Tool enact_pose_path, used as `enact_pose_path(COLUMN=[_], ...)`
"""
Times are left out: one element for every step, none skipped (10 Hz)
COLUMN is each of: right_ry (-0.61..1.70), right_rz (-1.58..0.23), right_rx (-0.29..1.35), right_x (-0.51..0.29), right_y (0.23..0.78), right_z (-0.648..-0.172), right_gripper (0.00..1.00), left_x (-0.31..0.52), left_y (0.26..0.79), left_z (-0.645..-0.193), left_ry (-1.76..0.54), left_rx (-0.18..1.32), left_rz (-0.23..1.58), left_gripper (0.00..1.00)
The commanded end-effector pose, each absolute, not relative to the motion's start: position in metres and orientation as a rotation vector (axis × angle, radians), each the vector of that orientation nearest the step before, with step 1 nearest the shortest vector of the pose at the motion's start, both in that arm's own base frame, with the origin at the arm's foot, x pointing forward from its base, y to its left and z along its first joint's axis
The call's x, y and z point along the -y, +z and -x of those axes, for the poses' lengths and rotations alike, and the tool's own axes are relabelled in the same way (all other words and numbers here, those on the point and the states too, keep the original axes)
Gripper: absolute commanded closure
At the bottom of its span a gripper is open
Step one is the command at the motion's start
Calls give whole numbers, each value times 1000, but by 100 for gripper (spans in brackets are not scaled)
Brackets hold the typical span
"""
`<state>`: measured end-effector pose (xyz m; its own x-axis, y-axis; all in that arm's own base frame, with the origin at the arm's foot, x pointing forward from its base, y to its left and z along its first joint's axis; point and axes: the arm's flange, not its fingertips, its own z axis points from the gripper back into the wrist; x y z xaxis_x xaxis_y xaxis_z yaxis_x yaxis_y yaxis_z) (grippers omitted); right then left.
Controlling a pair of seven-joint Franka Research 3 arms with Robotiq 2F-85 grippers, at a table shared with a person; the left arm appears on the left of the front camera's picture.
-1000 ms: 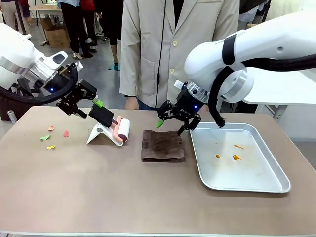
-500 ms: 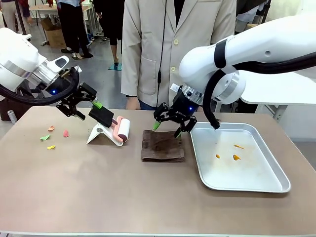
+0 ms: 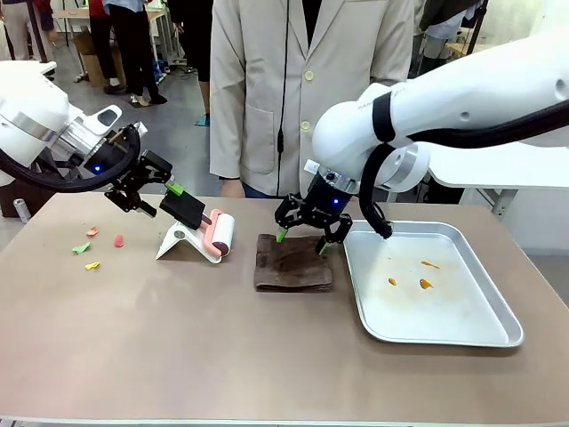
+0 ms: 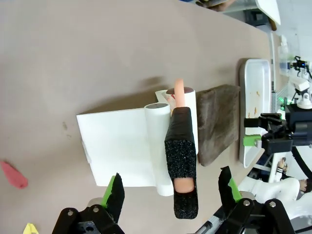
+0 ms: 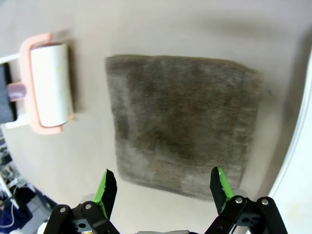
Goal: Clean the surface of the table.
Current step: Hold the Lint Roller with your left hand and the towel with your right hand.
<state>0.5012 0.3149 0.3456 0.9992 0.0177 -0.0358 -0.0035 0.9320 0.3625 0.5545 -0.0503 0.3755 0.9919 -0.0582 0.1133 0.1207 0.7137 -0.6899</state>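
Left claw (image 3: 160,197) is spread wide and holds nothing. Its pads straddle the black foam handle (image 4: 181,146) of the lint roller (image 3: 220,233) with a gap on both sides. The white stand (image 3: 178,240) sits just under the handle. Paper scraps (image 3: 89,249) lie beyond the claw's outer side, on the table (image 3: 178,356), which runs under everything.

Right claw (image 3: 302,238) is also wide and empty, hovering just above the far edge of the folded brown towel (image 5: 180,122). The metal tray (image 3: 444,338) is right beside it, with orange bits (image 3: 425,283) inside.

Risks:
- Left: an off-centre close would shove the handle sideways. The stand looks light, so the roller could tip or slide off it.
- Right: a pinch on flat cloth may catch only the top layer, so the towel unfolds or drags.
- Right: the outer finger is close to the tray rim and could clip it on descent, jolting the bits.

Writing: none readable — no brand or label on the roller, towel or tray.
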Motion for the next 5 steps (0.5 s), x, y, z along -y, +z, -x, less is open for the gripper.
enact_pose_path(right_ry=[-43, -68, -75, -56, -54], right_rz=[-253, -201, -153, -78, -36], right_rx=[-26, -13, -4, 7, 16], right_x=[-332, -333, -333, -334, -334], right_y=[345, 342, 339, 333, 329], right_z=[-511, -511, -512, -513, -514], right_gripper=[0, 0, 0, 0, 0], left_x=[51, 51, 50, 48, 48], left_y=[377, 376, 376, 376, 374], left_z=[-557, -557, -558, -559, -560], left_ry=[-126, -131, -133, -141, -147], left_rx=[95, 101, 100, 104, 97], left_rz=[823, 836, 839, 846, 854], left_gripper=[0, 0, 0, 0, 0])
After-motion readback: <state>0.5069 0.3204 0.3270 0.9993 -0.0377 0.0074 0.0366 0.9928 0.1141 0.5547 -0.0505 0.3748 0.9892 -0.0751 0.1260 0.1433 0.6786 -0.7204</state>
